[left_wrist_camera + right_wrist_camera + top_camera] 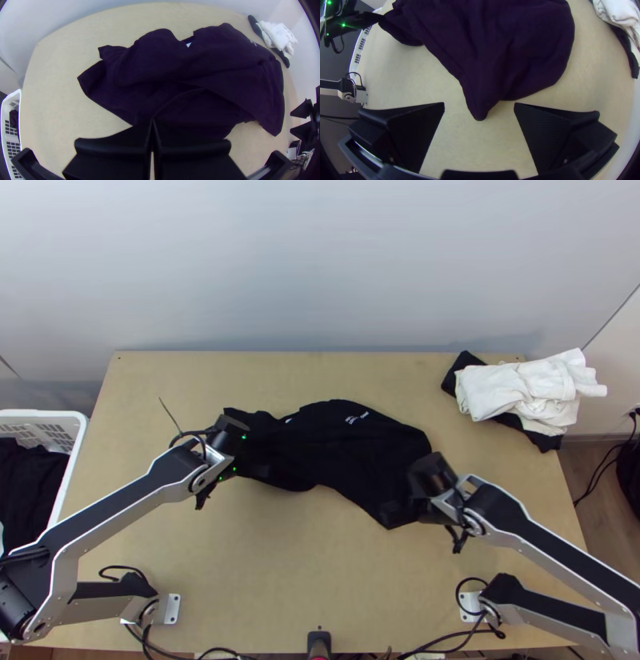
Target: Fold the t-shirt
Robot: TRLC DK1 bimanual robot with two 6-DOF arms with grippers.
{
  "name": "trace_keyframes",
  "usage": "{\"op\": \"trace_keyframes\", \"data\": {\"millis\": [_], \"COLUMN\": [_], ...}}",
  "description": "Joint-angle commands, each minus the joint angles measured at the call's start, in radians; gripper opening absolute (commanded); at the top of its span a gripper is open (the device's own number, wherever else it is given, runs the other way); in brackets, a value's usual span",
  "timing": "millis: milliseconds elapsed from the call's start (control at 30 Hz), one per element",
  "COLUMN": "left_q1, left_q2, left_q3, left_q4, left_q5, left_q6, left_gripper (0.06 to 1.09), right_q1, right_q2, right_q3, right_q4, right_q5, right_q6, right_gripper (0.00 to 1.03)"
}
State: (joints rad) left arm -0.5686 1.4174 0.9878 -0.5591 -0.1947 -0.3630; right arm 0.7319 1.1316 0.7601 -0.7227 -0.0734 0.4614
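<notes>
Loose corner [480, 111] lies below your open right fingers

Your right gripper [479, 103] stands wide apart with nothing in it, and it is the nearer one to that corner, which points into its gap. You can't tell how high the fingers sit above the cloth. The black t-shirt [336, 436] lies rumpled mid-table, its long axis running across between your arms. Your left gripper [152, 120] is closed, seemingly pinching the opposite end. Lowering and closing the right looks like the next step; a shallow bite could slip.
</notes>
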Motion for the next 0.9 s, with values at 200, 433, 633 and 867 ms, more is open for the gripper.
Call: {"op": "trace_keyframes", "data": {"millis": [200,433,633,867], "left_q1": [0.021,0.019,0.036,0.108], "left_q2": [-0.017,-0.012,-0.017,-0.035], "left_q3": [-0.003,-0.001,0.008,0.126], "left_q4": [-0.010,-0.010,-0.010,-0.045], "left_q5": [-0.002,-0.002,-0.002,-0.002], "left_q6": [-0.002,-0.002,-0.001,-0.021], "left_gripper": [0.10,0.10,0.10,0.10], "right_q1": [0.043,0.064,0.047,-0.129], "right_q2": [0.114,0.214,0.246,0.137], "right_q3": [-0.074,-0.061,-0.022,0.117], "right_q4": [0.137,0.233,0.269,0.198], "right_q5": [-0.029,-0.029,-0.028,-0.026], "right_q6": [0.066,0.071,0.017,-0.049], "right_gripper": [0.91,0.69,0.02,0.03]}}
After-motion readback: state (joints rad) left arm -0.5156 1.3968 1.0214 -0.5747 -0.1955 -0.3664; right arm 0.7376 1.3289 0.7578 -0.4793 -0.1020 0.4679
